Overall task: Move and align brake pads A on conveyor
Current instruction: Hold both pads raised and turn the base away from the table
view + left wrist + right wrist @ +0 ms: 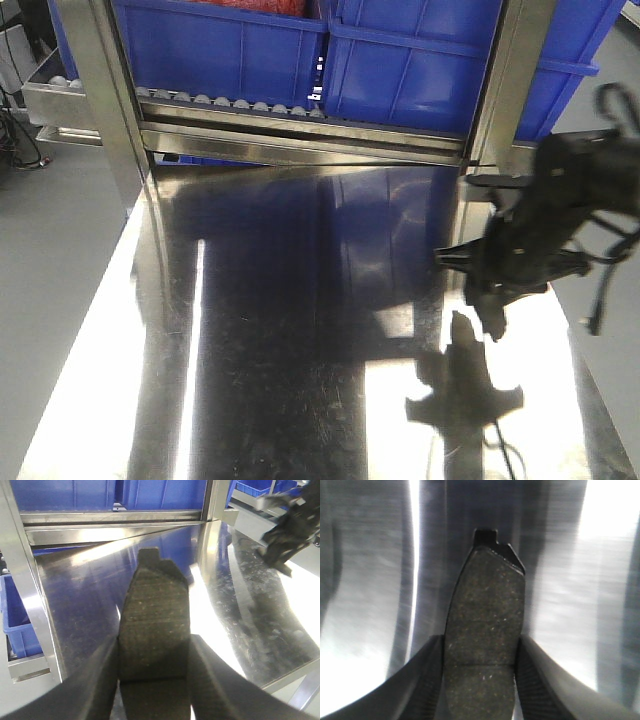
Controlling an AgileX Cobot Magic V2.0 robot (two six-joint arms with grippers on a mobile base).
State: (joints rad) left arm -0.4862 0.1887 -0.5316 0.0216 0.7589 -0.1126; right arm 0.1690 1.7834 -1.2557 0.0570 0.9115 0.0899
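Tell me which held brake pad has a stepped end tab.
The brake pad between the right gripper fingers: its tab steps down into a slanted corner. The left gripper pad has a plain tab, shoulders sloping both sides.

Blocky matte-black right arm (560,190) of the two-armed robot in the front view, with thin black cables (600,295) looping off its wrist housing. Seen from the wrist cameras, the left gripper's black fingers (95,690) and the right gripper's black fingers (420,680) are broad, curved wedges tapering forward (their surfaces show a fine, ribbed grain).
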